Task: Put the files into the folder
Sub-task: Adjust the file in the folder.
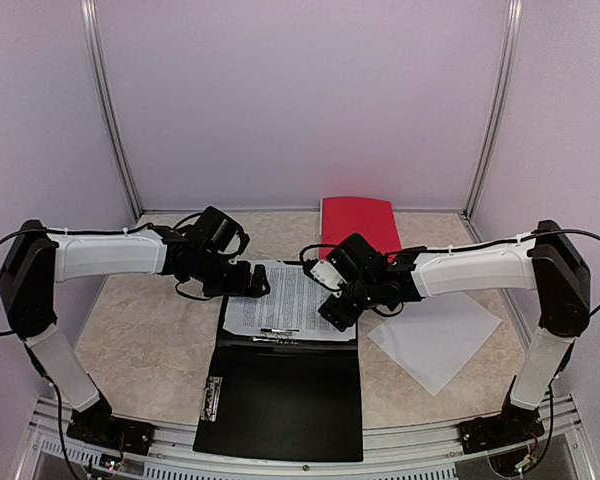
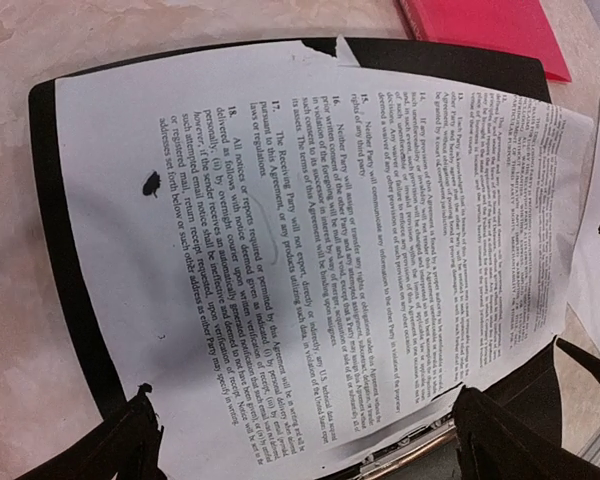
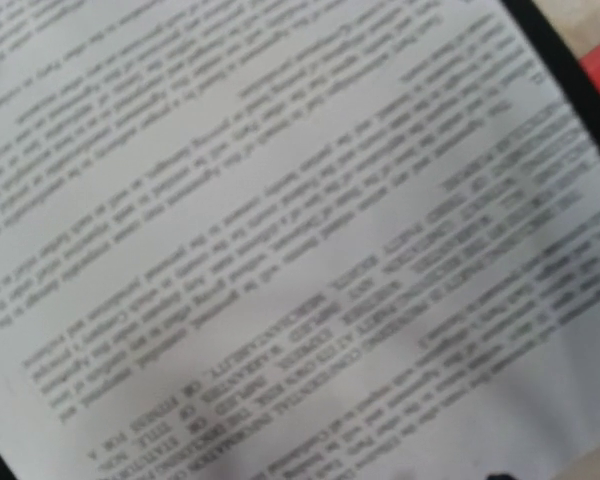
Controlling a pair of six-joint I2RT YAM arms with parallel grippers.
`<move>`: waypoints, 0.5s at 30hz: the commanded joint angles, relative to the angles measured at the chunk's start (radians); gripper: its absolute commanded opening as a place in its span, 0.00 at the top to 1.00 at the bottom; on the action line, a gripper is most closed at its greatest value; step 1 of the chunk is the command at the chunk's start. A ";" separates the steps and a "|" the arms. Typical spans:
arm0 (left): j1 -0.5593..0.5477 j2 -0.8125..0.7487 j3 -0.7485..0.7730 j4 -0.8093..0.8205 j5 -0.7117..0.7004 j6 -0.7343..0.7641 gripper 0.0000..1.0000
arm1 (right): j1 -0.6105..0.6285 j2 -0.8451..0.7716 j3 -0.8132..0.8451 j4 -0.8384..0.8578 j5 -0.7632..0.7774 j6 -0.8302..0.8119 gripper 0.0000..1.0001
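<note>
The black folder (image 1: 280, 400) lies open in the middle of the table. Printed files (image 1: 285, 300) rest on its far half, above the metal clip (image 1: 280, 335). They fill the left wrist view (image 2: 280, 250), slightly fanned over the folder's black board (image 2: 55, 250). My left gripper (image 1: 255, 283) hovers over the sheets' left edge and is open; its dark fingertips (image 2: 130, 440) stand wide apart above the paper. My right gripper (image 1: 338, 310) is low at the sheets' right edge. Its view shows only blurred print (image 3: 280, 260) up close, and its fingers are hidden. A blank sheet (image 1: 435, 338) lies right of the folder.
A red folder (image 1: 358, 222) lies at the back behind the black one, and its corner shows in the left wrist view (image 2: 490, 30). A second clip (image 1: 215, 395) sits on the folder's near left edge. Enclosure walls and posts ring the table.
</note>
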 commanded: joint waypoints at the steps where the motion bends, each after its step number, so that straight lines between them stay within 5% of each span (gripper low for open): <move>1: -0.014 0.019 0.030 0.047 0.065 -0.007 0.01 | -0.006 0.018 -0.033 0.056 -0.038 -0.010 0.24; 15: -0.023 0.078 0.042 0.084 0.103 -0.001 0.01 | -0.008 0.085 -0.043 0.076 -0.090 -0.202 0.30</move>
